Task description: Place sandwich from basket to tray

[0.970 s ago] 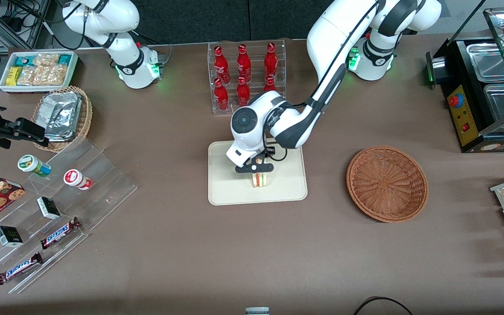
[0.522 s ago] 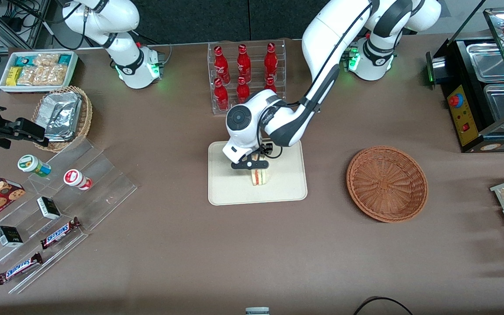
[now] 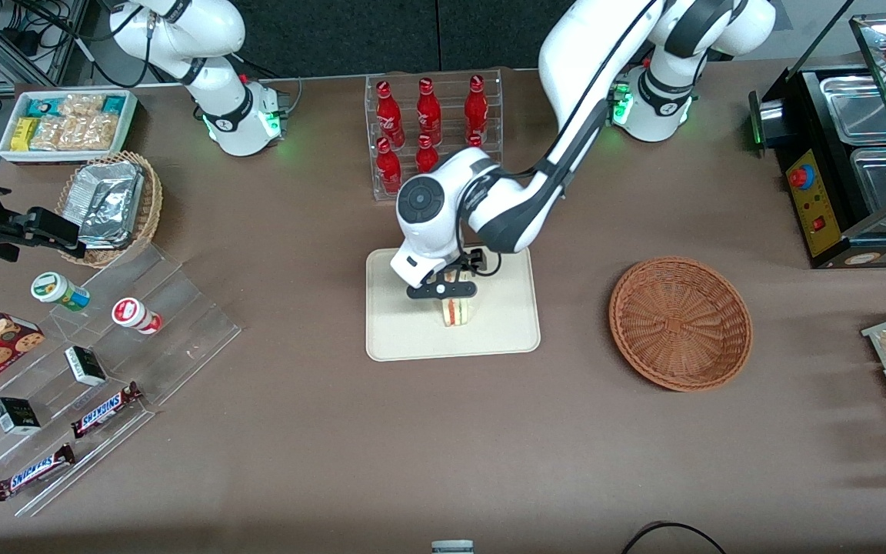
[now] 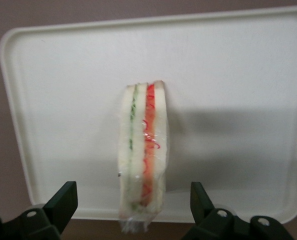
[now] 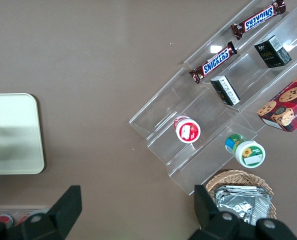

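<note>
The sandwich (image 3: 456,312) (image 4: 142,150) stands on its edge on the cream tray (image 3: 397,338) (image 4: 228,75), its red and green filling showing. My gripper (image 3: 447,291) (image 4: 133,205) hangs just above it, open, the two dark fingers (image 4: 62,202) wide apart on either side of the sandwich without touching it. The reddish-brown wicker basket (image 3: 680,322) lies on the table toward the working arm's end, with nothing in it.
A clear rack of red bottles (image 3: 431,127) stands farther from the front camera than the tray. Toward the parked arm's end are a tan basket of foil packets (image 3: 111,206), a white snack bin (image 3: 66,123) and a clear stepped shelf (image 3: 104,369). A black food warmer (image 3: 851,154) sits near the basket.
My gripper has let go of the sandwich and risen slightly above it. The sandwich stays standing on the tray.
</note>
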Robot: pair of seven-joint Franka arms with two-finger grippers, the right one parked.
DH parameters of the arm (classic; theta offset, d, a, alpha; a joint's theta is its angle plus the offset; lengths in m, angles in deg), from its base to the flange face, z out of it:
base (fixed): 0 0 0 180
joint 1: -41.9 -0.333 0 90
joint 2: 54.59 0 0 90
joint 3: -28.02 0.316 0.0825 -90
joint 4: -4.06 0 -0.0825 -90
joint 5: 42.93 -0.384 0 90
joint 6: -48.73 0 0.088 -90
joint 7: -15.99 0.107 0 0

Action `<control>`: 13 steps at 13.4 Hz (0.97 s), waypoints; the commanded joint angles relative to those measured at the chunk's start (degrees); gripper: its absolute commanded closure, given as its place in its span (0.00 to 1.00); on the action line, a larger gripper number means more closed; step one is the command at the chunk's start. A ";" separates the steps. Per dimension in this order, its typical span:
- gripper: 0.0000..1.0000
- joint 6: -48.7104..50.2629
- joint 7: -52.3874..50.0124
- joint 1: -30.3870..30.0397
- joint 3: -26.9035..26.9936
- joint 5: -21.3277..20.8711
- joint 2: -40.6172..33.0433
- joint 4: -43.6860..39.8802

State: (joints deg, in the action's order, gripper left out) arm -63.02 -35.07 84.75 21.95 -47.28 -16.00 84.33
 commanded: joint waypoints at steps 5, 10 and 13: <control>0.01 11.80 -0.89 -6.54 0.01 -0.22 -11.59 0.95; 0.01 19.10 0.25 -15.33 -0.08 0.22 -20.12 1.13; 0.01 21.82 6.90 -20.86 -0.08 0.31 -23.99 1.13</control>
State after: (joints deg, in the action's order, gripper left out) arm -43.11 -32.37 66.94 22.43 -47.24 -37.01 84.12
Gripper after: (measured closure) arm 0.004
